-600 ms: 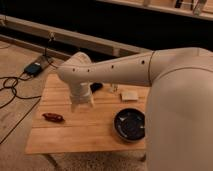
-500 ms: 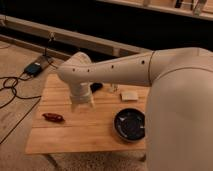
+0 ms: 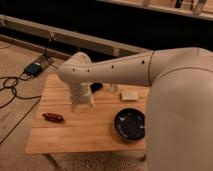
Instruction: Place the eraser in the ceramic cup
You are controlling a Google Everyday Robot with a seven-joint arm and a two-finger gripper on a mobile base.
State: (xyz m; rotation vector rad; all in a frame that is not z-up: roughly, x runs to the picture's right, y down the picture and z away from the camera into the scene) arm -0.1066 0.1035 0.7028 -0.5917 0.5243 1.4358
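A small black lump, the eraser (image 3: 96,86), lies on the wooden table (image 3: 75,135) near the back edge, partly behind my arm. A small pale object just to its right looks like the ceramic cup (image 3: 113,89); it is small and hard to make out. My gripper (image 3: 82,104) hangs at the end of the white arm, pointing down over the table, in front of and slightly left of the eraser. Nothing shows in its hold.
A pale flat rectangle (image 3: 130,95) lies right of the cup. A wide dark round bowl (image 3: 130,125) sits at the front right. An elongated red-brown item (image 3: 52,117) lies at the left. Cables and a dark box (image 3: 34,69) are on the floor at the left.
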